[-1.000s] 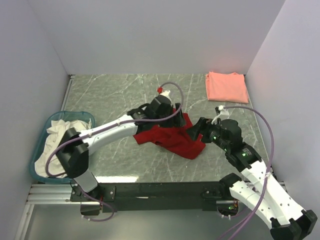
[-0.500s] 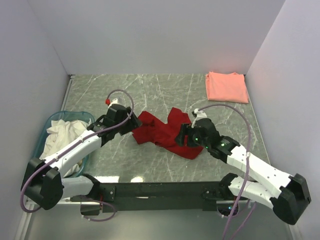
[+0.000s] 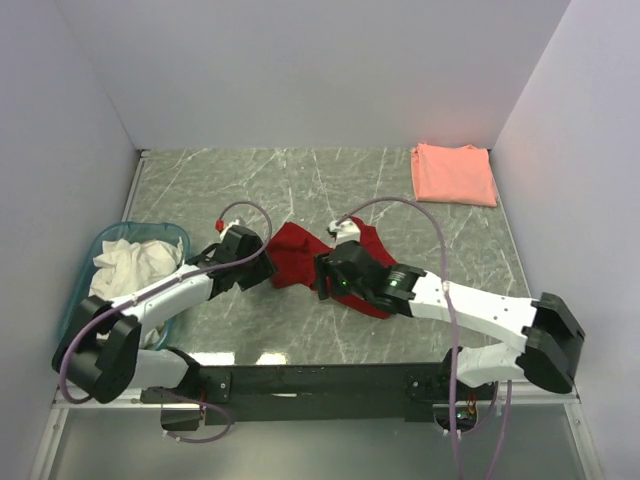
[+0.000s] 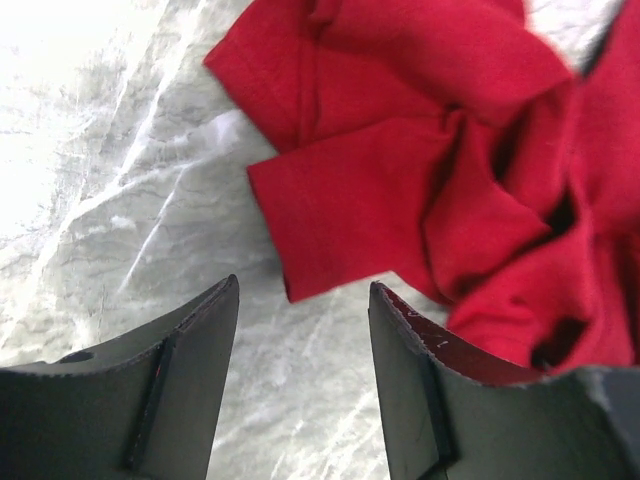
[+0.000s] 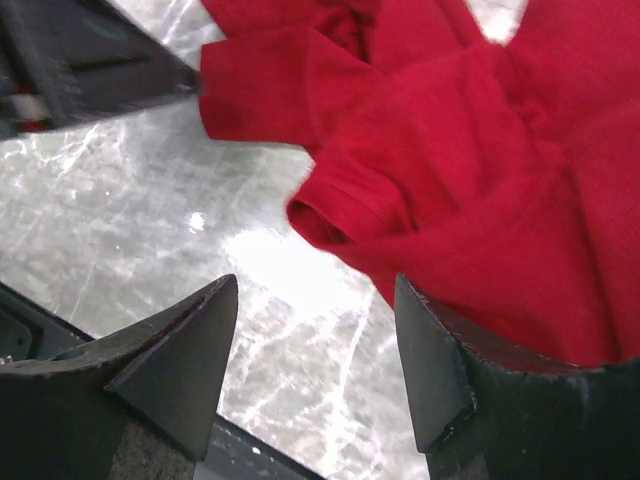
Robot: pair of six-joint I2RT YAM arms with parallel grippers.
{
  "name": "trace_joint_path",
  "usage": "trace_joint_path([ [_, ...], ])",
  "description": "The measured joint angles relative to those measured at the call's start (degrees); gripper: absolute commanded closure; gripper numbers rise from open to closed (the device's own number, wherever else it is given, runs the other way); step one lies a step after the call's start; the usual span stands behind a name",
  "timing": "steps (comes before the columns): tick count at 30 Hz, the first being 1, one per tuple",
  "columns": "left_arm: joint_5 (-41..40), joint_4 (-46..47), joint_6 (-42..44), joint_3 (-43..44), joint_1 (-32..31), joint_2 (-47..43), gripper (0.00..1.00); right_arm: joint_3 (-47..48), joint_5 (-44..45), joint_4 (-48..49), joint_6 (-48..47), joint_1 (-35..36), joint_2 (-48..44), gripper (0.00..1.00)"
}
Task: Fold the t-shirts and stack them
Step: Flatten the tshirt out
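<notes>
This is a robot lab cell: plain pale partition walls (image 3: pixel 300 70) box in a marble-patterned worktop (image 3: pixel 230 185), and a cabled left arm (image 3: pixel 165 292) and right arm (image 3: pixel 480 308) are bolted to a black rail (image 3: pixel 320 382).

L claw (image 4: pixel 302 295) & R claw (image 5: pixel 316 288) both agape, facing each other.

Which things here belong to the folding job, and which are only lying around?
For the job:
- red shirt, crumpled in the middle
- pink shirt, folded, far right corner
- left gripper and right gripper, both open beside the red shirt
- basket, at the left edge
- white cloth, inside the basket

Lying around:
- nothing
</notes>
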Motion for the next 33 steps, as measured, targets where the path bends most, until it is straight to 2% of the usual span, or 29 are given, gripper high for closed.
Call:
trace_joint_path([
  [7, 0.5, 2.8, -0.3, -0.7, 0.0, 5.6, 0.42, 7.8, 3.9, 0.1, -2.0, 3.5, 11.8, 0.34],
  [12, 0.7, 4.8, -0.6, -0.7, 0.0, 7.8, 0.47, 9.4, 6.3, 0.0, -2.4, 4.1, 18.1, 0.37],
  [15, 1.0, 5.7, -0.7, -0.7, 0.0, 9.2, 0.56, 9.6, 7.7, -0.1, -2.4, 4.2, 21.0, 0.40],
  [18, 1.4, 5.9, -0.9, -0.4, 0.0, 10.2, 0.74, 10.3, 8.6, -0.1, -2.5, 4.2, 23.5, 0.43],
  [21, 1.5, 5.7, -0.7, 0.4, 0.0, 10.7, 0.87, 11.1, 10.1, -0.2, -2.6, 4.1, 25.3, 0.53],
  [22, 1.4, 5.6, -0.7, 0.7, 0.0, 10.7, 0.90, 11.1, 10.8, -0.3, -2.5, 4.1, 25.5, 0.64],
  [24, 1.3, 5.1, -0.4, 1.9, 0.0, 10.7, 0.99, 11.1, 11.8, -0.9, -2.3, 3.8, 25.4, 0.76],
  [26, 1.0, 4.3, -0.2, 3.3, 0.1, 10.7, 0.99, 11.1, 12.2, -1.0, -2.3, 3.0, 24.7, 0.92],
  [28, 0.7, 3.5, 0.3, 4.8, 0.5, 10.6, 0.99, 10.3, 12.2, -1.1, -2.3, 0.9, 22.4, 1.00],
  [33, -0.2, 0.0, 1.6, 6.5, 2.6, 7.9, 0.99, 6.6, 12.0, -2.4, -2.0, -4.9, 12.0, 1.00],
])
